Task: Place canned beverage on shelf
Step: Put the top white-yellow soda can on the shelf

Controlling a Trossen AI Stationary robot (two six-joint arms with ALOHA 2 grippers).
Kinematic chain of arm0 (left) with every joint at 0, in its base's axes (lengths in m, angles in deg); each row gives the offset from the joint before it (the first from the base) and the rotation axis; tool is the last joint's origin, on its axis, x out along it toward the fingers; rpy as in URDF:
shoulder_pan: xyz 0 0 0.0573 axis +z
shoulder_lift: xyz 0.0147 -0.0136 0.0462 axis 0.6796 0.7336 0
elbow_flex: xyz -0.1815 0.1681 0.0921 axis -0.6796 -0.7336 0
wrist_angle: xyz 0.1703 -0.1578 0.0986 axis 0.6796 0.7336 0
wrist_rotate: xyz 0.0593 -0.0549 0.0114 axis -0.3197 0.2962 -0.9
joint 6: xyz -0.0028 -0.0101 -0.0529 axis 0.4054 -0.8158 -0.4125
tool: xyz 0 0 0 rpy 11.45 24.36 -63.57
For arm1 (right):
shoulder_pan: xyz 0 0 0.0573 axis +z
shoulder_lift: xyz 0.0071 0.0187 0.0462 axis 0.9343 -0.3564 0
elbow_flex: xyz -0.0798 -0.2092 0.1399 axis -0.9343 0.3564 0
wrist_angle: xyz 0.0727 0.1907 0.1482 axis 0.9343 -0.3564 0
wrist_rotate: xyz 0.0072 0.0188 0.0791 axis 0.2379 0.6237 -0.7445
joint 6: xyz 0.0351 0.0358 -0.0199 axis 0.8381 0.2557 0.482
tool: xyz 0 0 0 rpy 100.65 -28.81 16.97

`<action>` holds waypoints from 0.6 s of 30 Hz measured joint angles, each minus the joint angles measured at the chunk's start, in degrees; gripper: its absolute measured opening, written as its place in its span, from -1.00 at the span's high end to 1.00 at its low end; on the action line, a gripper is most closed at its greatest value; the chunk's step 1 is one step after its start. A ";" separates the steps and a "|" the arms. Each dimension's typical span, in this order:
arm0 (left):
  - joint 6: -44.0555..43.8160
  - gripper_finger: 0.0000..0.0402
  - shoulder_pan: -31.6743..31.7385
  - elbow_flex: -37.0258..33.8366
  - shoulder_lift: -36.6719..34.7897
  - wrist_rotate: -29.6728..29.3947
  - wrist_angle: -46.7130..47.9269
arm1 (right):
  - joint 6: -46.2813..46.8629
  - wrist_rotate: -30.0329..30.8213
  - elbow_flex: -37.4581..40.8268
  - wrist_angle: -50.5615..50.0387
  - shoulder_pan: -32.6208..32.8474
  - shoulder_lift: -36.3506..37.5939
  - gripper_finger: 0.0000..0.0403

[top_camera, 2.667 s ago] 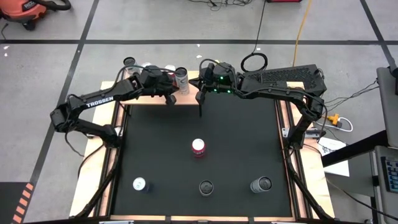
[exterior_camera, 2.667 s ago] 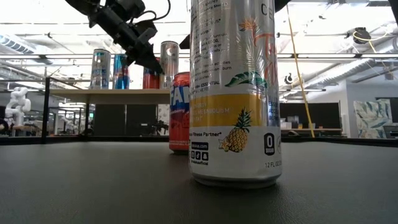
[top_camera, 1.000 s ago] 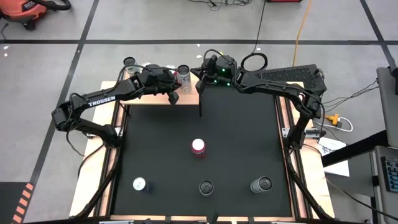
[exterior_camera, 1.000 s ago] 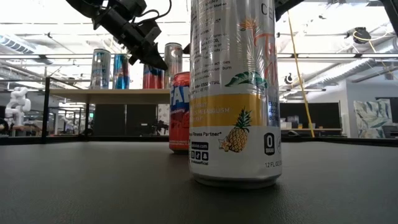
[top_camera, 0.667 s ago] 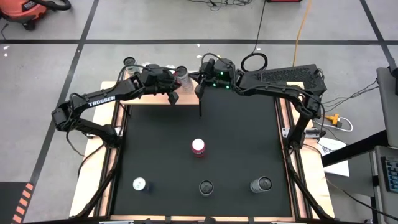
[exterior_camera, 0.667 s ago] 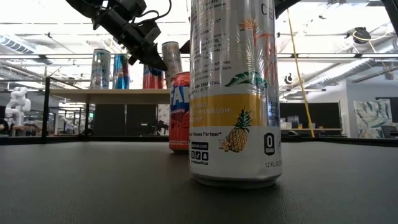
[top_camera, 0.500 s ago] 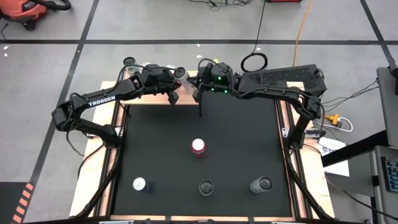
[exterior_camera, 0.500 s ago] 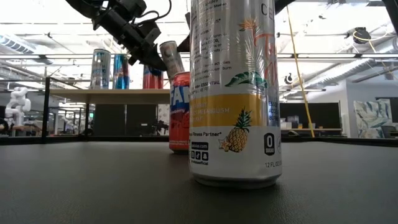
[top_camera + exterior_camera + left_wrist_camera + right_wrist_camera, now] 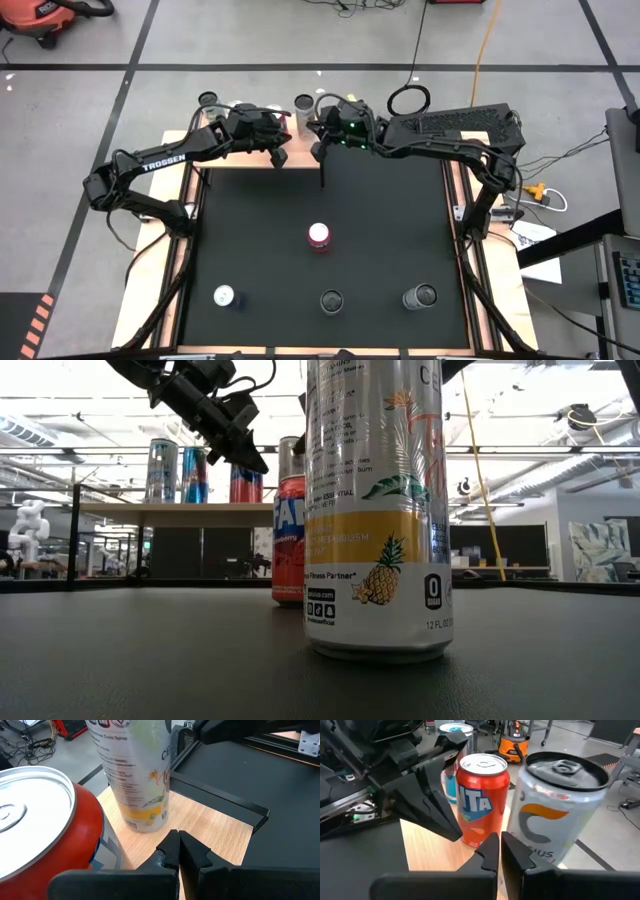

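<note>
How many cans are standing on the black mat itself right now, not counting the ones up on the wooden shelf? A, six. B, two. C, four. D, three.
C: the high view shows four cans on the black mat: a red-topped can near the middle, and along the near edge a white-topped can, a dark-topped can and a grey can.

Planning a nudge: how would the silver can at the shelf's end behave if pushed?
The silver can is tall and narrow, so a high push probably tips it. Near the shelf end, it might fall off. Its glossy wall likely slips.
</note>
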 joint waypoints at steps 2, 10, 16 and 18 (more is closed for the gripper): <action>-0.02 1.00 0.00 0.00 0.00 0.00 0.08 | -0.12 0.20 0.00 -0.05 0.02 0.00 1.00; -0.22 1.00 0.00 0.00 -0.01 0.02 0.09 | -0.26 8.67 0.00 -0.73 -1.08 1.03 1.00; -0.39 1.00 -0.25 0.00 -0.05 0.50 1.40 | 0.40 7.17 0.00 0.09 -5.35 0.49 1.00; -0.37 1.00 -0.65 0.00 -0.07 1.23 1.79 | 1.35 4.39 0.06 -0.28 -6.67 0.28 1.00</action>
